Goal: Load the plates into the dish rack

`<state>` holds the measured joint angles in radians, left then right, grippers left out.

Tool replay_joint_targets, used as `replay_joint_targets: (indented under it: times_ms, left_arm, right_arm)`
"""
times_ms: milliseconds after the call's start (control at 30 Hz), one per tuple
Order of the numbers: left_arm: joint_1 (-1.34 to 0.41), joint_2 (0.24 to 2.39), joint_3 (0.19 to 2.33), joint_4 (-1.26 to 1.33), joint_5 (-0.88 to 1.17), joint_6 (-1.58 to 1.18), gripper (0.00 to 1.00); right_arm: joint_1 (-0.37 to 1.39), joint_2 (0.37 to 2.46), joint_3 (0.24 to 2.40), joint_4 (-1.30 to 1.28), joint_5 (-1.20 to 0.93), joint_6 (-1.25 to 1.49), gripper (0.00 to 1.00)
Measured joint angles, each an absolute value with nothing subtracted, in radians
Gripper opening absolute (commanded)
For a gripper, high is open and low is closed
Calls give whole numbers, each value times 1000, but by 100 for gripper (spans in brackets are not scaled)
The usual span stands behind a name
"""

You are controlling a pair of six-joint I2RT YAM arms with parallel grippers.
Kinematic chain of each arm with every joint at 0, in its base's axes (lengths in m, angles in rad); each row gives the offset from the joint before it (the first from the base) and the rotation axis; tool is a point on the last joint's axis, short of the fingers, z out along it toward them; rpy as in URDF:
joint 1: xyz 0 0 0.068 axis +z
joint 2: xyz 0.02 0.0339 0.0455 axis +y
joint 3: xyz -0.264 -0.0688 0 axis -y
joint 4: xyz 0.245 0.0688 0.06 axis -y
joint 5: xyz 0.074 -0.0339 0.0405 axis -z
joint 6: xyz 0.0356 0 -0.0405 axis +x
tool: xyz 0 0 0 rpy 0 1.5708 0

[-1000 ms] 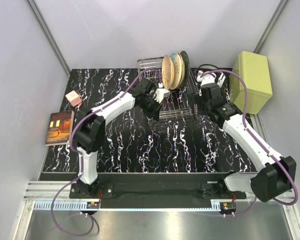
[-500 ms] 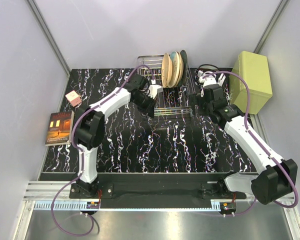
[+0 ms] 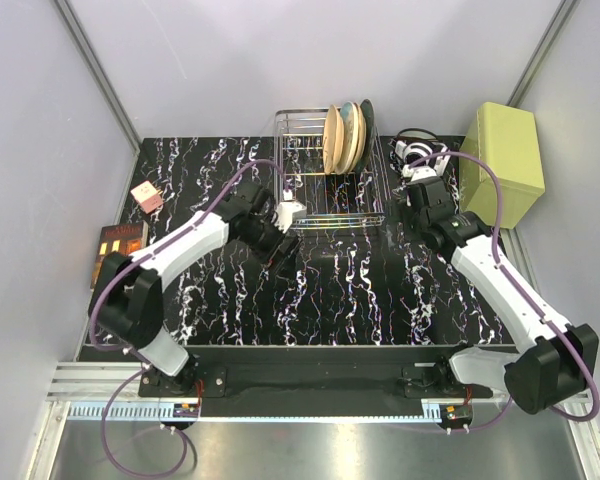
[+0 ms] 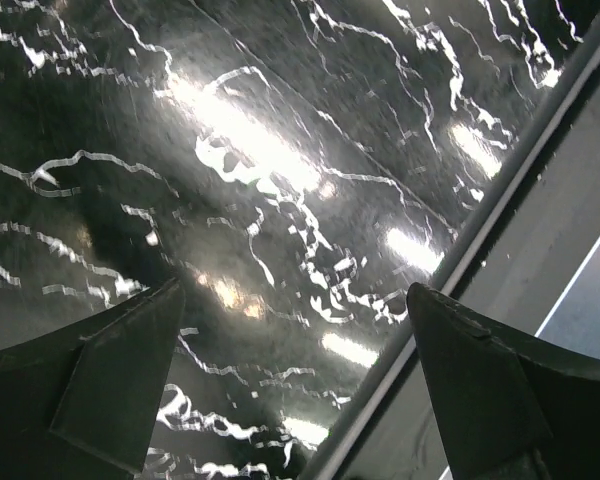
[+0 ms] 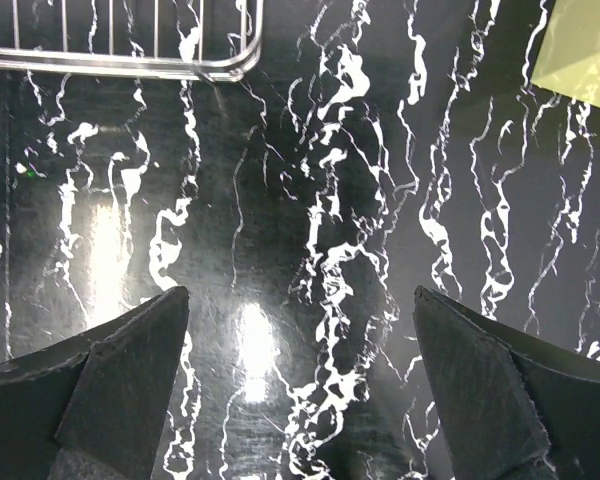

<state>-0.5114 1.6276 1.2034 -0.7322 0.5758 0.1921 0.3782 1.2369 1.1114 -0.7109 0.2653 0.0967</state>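
Note:
The dish rack [image 3: 315,185], a silver wire basket, stands at the back middle of the black marble table. Several plates [image 3: 338,140] stand on edge in its right part, tan ones in front and a dark teal one [image 3: 369,122] behind. My left gripper [image 3: 286,214] is open and empty, just off the rack's near left corner; the left wrist view shows only tabletop between its fingers [image 4: 120,390]. My right gripper [image 3: 417,162] hangs open and empty to the right of the rack, whose corner [image 5: 220,65] shows in the right wrist view.
A pale green box [image 3: 502,160] stands at the back right, its corner [image 5: 580,45] near my right gripper. A book [image 3: 115,256] and a small pink box [image 3: 147,197] lie at the left. The table's metal edge [image 4: 500,215] runs past my left gripper.
My left gripper has opened and pulled back toward the near left. The plates now stand more upright. The right arm has drawn back slightly.

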Motion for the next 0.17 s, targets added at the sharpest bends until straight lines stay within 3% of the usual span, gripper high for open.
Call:
replay_joint_targets:
  times_ms: [167]
  left_arm:
    - [-513, 1546, 1168, -715, 558, 195, 99]
  right_arm:
    - [378, 1198, 1071, -719, 273, 91, 100]
